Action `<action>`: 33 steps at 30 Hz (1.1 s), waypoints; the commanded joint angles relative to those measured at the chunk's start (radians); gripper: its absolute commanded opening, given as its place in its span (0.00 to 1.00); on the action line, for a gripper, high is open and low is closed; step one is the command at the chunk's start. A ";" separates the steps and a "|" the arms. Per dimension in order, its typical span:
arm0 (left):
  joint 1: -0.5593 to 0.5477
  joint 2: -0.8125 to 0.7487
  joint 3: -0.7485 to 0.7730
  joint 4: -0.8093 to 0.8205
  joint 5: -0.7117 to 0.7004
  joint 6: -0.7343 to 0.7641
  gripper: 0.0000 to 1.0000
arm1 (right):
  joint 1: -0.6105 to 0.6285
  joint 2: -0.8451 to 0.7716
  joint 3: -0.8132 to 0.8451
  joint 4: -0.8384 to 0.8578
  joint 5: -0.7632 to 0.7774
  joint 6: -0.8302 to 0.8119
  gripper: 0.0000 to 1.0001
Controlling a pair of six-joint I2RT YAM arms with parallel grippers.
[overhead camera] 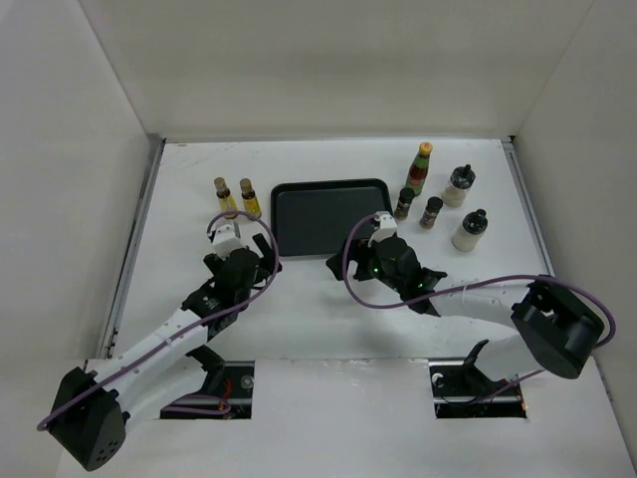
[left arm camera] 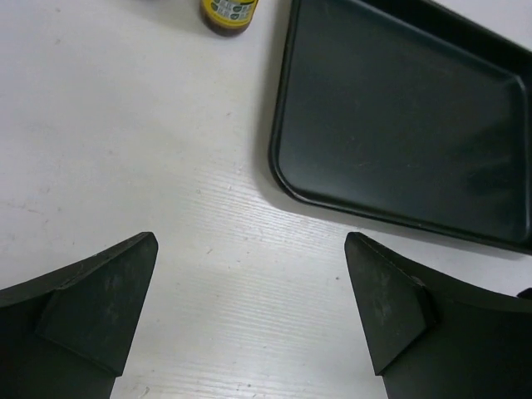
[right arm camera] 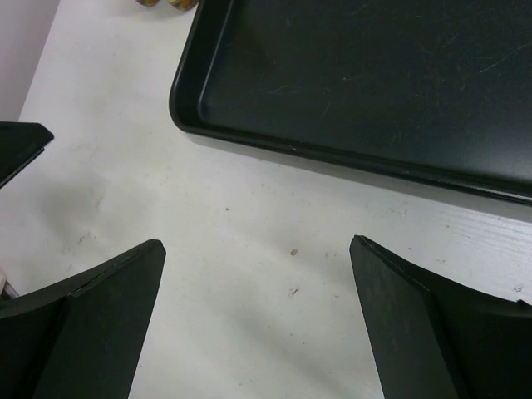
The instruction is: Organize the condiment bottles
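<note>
Two yellow-amber bottles (overhead camera: 221, 194) (overhead camera: 248, 196) stand left of the black tray (overhead camera: 328, 214). A taller red bottle with a green label (overhead camera: 421, 167), two dark jars (overhead camera: 404, 202) (overhead camera: 432, 212) and two whitish black-capped bottles (overhead camera: 459, 185) (overhead camera: 470, 230) stand right of the tray. My left gripper (overhead camera: 249, 261) is open and empty over bare table (left arm camera: 251, 241); one yellow bottle (left arm camera: 229, 12) is ahead of it. My right gripper (overhead camera: 343, 261) is open and empty (right arm camera: 256, 245) just near of the tray's front edge.
The tray holds nothing and also shows in the left wrist view (left arm camera: 399, 125). A dark finger of the left gripper (right arm camera: 21, 145) shows at the left edge of the right wrist view. White walls enclose the table on three sides.
</note>
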 commanded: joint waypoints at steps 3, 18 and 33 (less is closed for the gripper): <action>0.017 0.023 0.088 0.013 -0.022 0.047 1.00 | 0.013 -0.022 0.006 0.060 0.030 -0.017 1.00; 0.011 0.117 0.287 0.133 -0.183 0.275 1.00 | 0.070 -0.029 -0.010 0.110 0.104 -0.063 1.00; 0.170 0.284 0.364 0.318 0.007 0.386 0.42 | 0.219 -0.079 -0.033 0.163 0.233 -0.146 0.17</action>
